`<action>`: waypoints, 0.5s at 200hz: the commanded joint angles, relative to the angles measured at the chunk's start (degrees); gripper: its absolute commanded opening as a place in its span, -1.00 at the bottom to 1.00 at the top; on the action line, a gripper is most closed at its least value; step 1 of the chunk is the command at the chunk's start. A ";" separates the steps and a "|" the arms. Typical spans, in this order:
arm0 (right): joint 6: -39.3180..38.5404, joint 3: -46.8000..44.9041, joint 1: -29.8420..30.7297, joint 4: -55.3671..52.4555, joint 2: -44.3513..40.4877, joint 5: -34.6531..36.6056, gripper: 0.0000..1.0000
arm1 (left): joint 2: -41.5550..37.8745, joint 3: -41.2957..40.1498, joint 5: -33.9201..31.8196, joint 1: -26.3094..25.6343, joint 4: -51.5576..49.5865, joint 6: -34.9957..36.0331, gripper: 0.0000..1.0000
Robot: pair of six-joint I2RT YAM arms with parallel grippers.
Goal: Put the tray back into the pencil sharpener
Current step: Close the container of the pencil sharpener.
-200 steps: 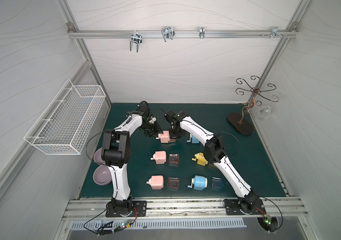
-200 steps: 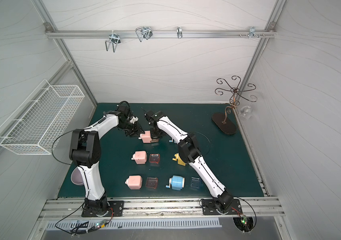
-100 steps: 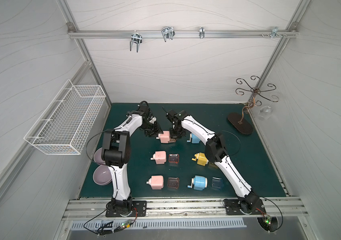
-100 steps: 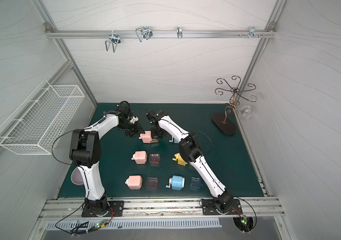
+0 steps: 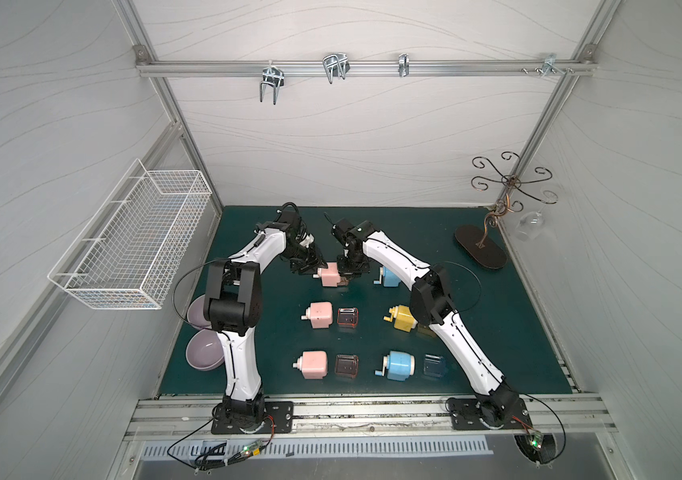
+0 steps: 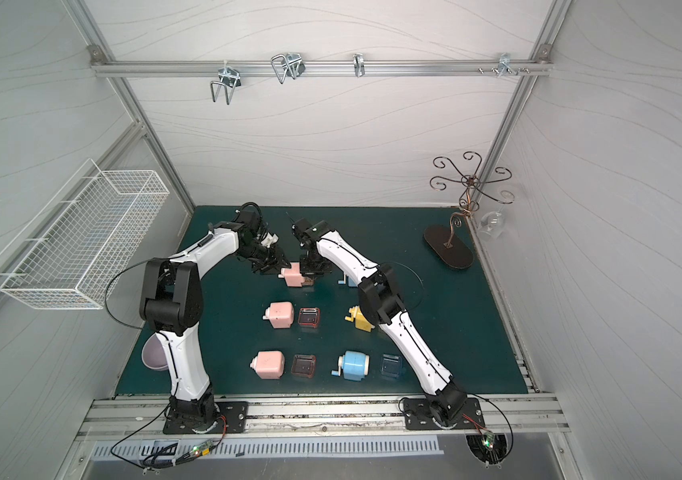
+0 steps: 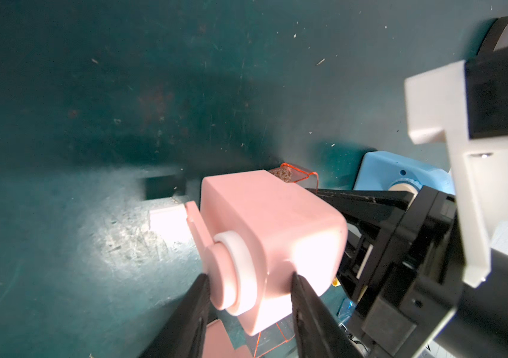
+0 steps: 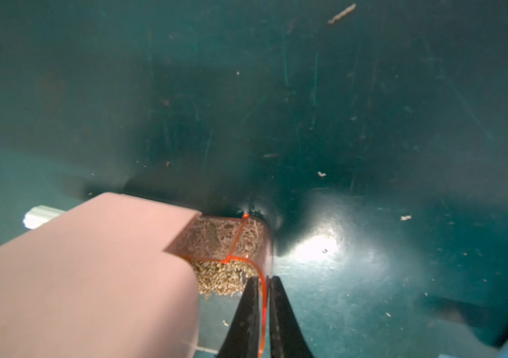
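The pink sharpener (image 5: 329, 275) lies at 11 o'clock on the mat (image 5: 497, 332). Only the right wrist view shows the tray (image 8: 228, 245) well: partly inside it, full of shavings. The right gripper (image 8: 264, 288) has a finger each side of the tray's wall; I cannot tell if it squeezes. The left gripper (image 7: 248, 288) pinches the sharpener's knob end, too small to see in both top views

We see four views
Top views look down at the pink sharpener (image 5: 329, 274); wrist cameras sit just beside it.

Left end effector (image 7: 249, 280) grips pink sharpener (image 7: 271, 223), orange tray (image 7: 300, 176) protruding behind.
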 commanded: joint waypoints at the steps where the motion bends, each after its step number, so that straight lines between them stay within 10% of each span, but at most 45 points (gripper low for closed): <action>1: 1.03 -0.07 0.08 0.37 -3.30 -1.36 -0.75 | 1.55 1.80 -0.34 -0.48 -1.08 0.95 -0.09; 100: 2.12 -0.11 0.77 2.14 -3.09 -3.99 -0.75 | 1.40 1.82 -0.17 -0.56 -1.02 0.93 -0.09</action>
